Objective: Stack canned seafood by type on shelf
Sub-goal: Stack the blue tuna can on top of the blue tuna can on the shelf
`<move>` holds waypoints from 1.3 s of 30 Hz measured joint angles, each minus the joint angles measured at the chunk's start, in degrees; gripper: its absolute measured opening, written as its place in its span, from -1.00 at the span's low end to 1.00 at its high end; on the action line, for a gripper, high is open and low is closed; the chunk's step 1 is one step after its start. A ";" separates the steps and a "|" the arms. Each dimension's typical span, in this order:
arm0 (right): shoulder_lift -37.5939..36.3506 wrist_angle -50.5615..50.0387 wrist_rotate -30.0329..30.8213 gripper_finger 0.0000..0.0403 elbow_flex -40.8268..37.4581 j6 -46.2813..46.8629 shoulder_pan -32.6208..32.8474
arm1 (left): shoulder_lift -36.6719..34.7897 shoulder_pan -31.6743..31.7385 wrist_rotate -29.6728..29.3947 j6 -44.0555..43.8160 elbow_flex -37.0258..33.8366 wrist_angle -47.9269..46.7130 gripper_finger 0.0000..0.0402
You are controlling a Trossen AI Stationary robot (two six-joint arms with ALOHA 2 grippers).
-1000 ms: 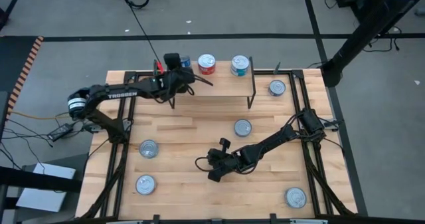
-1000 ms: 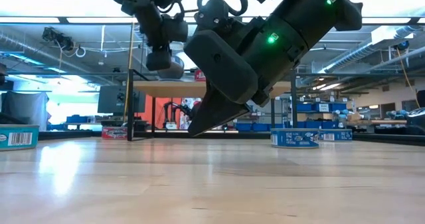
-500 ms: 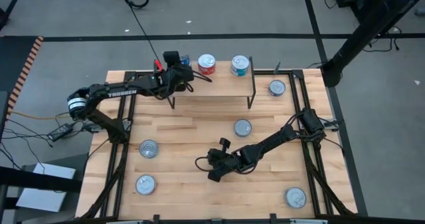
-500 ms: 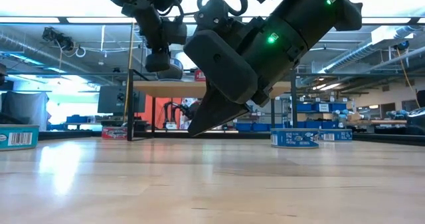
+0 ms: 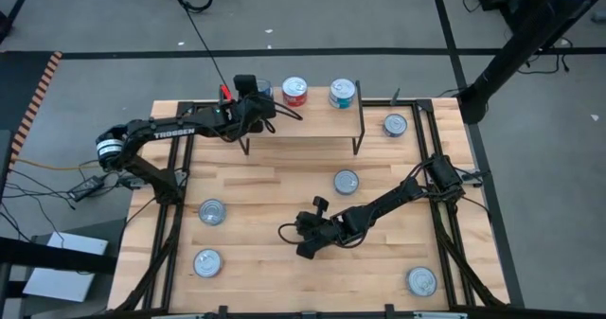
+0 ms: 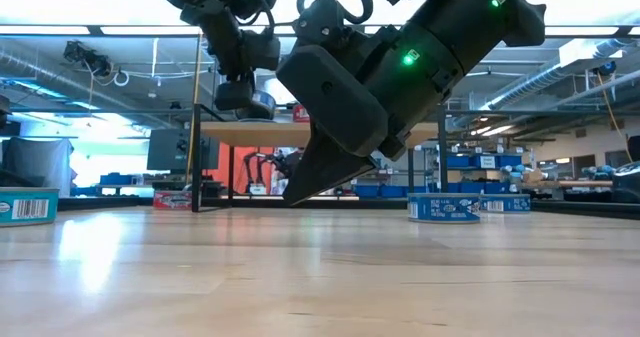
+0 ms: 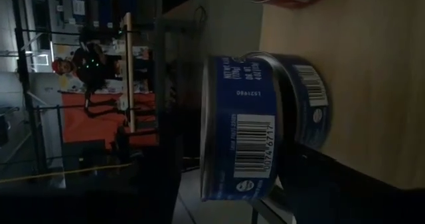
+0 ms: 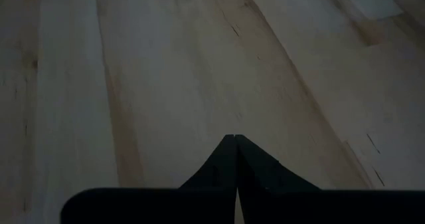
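The step in hand is judged to be placement of a blue tin [image 7: 242, 127] onto another blue tin [image 7: 307, 98] at the shelf's [image 5: 322, 118] nine o'clock end, beside the red tin [image 5: 295, 92]. The left gripper [image 5: 263, 104] sits at the stack; its jaws are opening to let go. Next move calls for a straight retreat without nudging the stack. The right gripper [image 5: 305, 248] rests pinched shut at table centre, holding nothing.
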 joint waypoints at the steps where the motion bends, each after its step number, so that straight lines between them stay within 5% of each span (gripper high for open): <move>1: 0.00 -0.01 0.00 -0.94 0.00 0.00 0.00 | 0.00 0.00 0.26 -0.02 0.00 -0.04 0.18; 39: 0.00 0.07 -0.48 -0.94 0.00 0.09 0.02 | 0.00 2.14 5.51 -3.68 0.07 -2.77 0.19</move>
